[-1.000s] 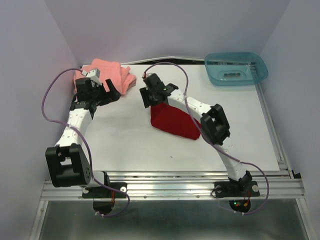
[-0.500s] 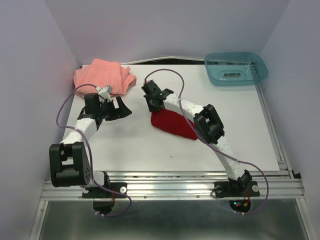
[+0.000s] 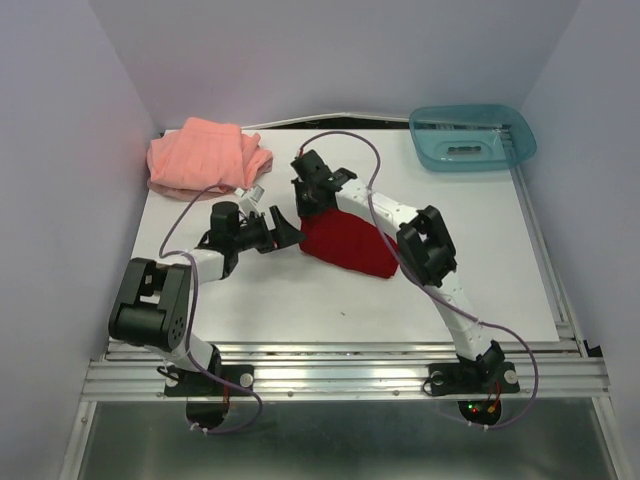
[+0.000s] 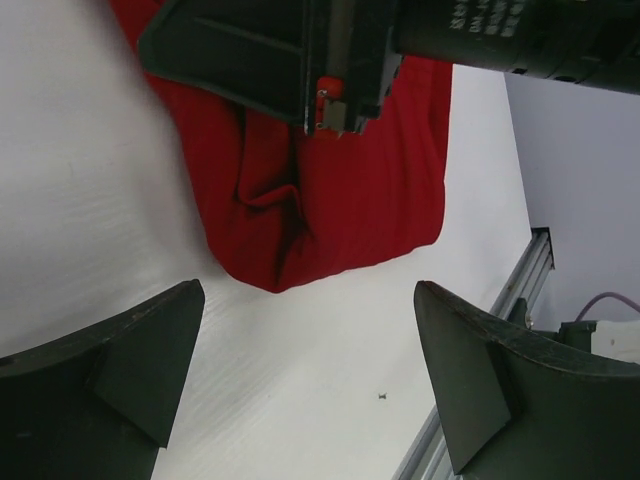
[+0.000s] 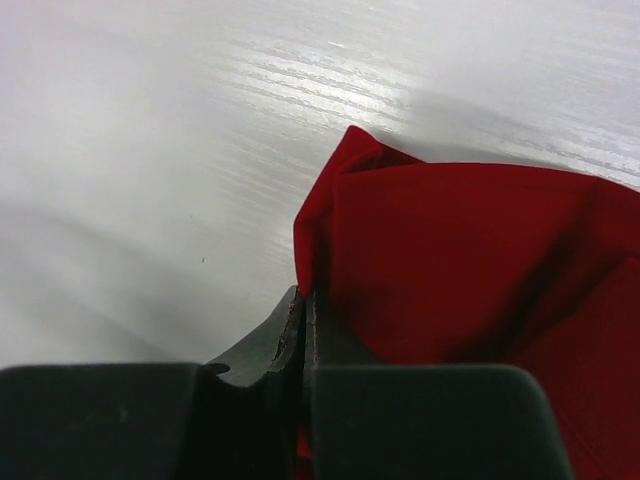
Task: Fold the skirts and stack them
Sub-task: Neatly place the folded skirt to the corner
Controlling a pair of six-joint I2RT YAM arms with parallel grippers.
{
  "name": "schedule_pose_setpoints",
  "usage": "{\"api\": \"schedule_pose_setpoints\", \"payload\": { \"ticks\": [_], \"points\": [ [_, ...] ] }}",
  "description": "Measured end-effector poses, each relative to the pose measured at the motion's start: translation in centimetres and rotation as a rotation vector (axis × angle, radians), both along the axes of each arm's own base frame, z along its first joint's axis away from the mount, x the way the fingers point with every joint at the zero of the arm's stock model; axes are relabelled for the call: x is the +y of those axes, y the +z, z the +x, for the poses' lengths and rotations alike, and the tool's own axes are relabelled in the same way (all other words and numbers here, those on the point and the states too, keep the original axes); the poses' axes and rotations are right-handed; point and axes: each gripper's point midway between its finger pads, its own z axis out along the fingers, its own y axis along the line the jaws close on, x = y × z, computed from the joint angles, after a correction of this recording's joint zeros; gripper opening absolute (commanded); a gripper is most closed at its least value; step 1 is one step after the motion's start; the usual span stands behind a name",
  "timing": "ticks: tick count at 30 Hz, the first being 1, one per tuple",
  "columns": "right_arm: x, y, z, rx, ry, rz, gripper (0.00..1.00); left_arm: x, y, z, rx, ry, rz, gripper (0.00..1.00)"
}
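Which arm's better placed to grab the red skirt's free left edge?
Left. The left pincer is open beside the red skirt, jaws facing it; the right pincer is shut on its far corner.

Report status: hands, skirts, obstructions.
Left hand open, beside deep red pleated cloth skirt. Right hand shut on its far-left corner. Rumpled salmon-pink cloth skirt apart, far left. Translucent teal plastic tray far right, not in the way.

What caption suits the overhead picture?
Right claw pinches the red skirt, open left claw beside it; pink skirt lies at the back.
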Motion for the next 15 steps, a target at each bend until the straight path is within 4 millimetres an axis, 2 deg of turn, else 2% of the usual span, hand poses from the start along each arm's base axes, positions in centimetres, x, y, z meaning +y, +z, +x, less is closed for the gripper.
{"api": "schedule_pose_setpoints", "payload": {
  "ticks": [6, 12, 15],
  "points": [
    [0.4, 0.2, -0.3, 0.051, -0.005, 0.061, 0.01, -1.1, -2.1, 0.2, 0.045, 0.038, -0.016, 0.99],
    [0.8, 0.6, -0.8, 0.081, 0.004, 0.098, 0.01, -3.0, -2.4, 0.1, 0.034, 0.032, -0.019, 0.99],
    [1.0, 1.2, -1.1, 0.094, 0.011, 0.119, 0.01, -3.9, -3.3, 0.1, 0.053, 0.03, -0.027, 0.99]
  ]
}}
